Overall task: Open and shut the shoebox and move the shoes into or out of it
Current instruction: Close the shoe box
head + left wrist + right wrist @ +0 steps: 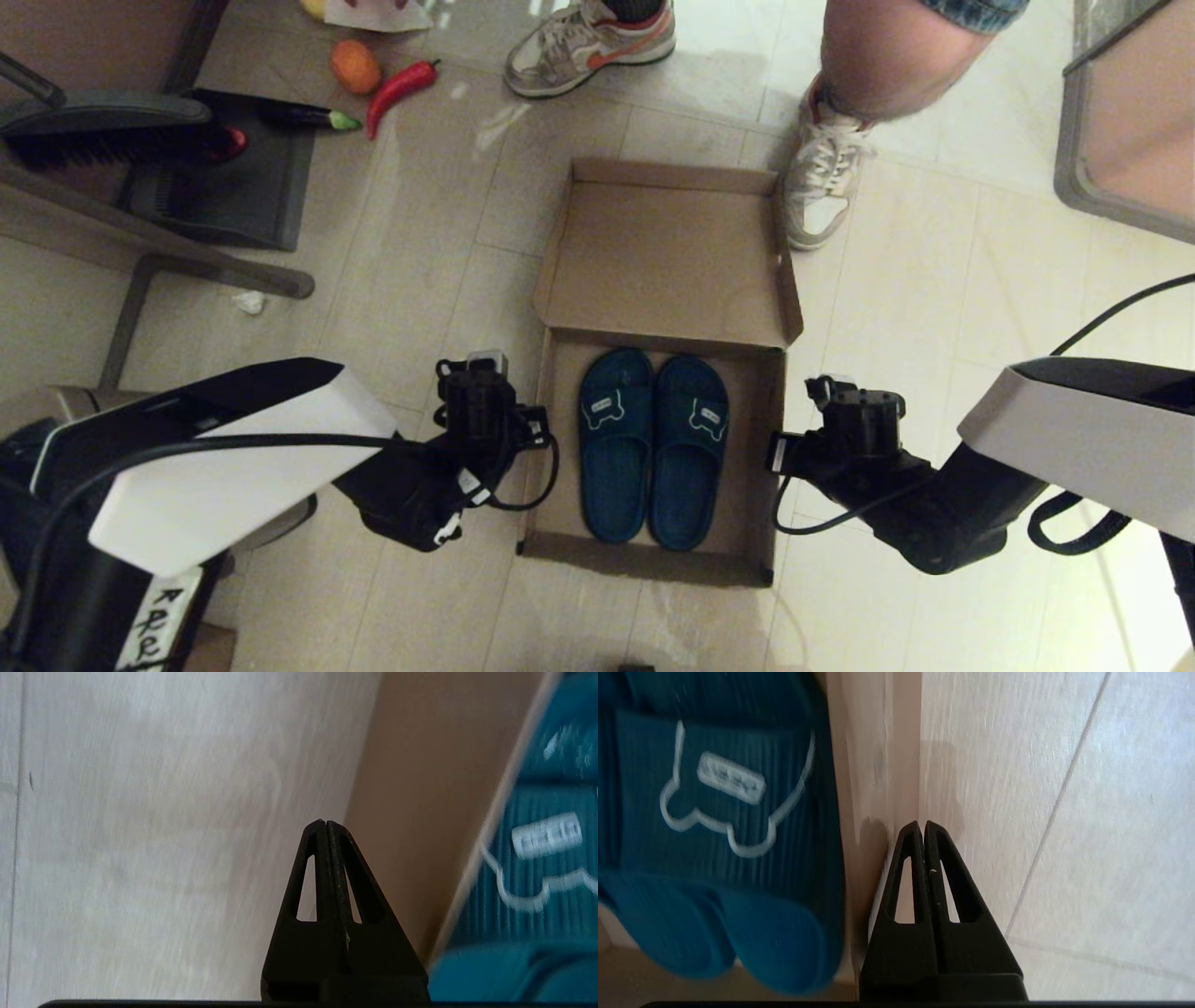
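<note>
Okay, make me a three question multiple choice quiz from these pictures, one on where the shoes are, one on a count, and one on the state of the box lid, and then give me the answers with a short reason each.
1. Where are the shoes?
A. On the tiles beside the box
B. Inside the shoebox, side by side
C. Held up by a gripper

2. How many grippers are shut?
A. None
B. One
C. Two

3. What state is the lid in?
A. Folded open, away from the robot
B. Closed over the shoes
C. Torn off, lying apart

Answers:
1. B, both slides lie next to each other on the box floor.
2. C, the left gripper and the right gripper both show fingertips pressed together, each outside a box wall.
3. A, the flap lies back on the far side and the inside of the box is exposed.
</note>
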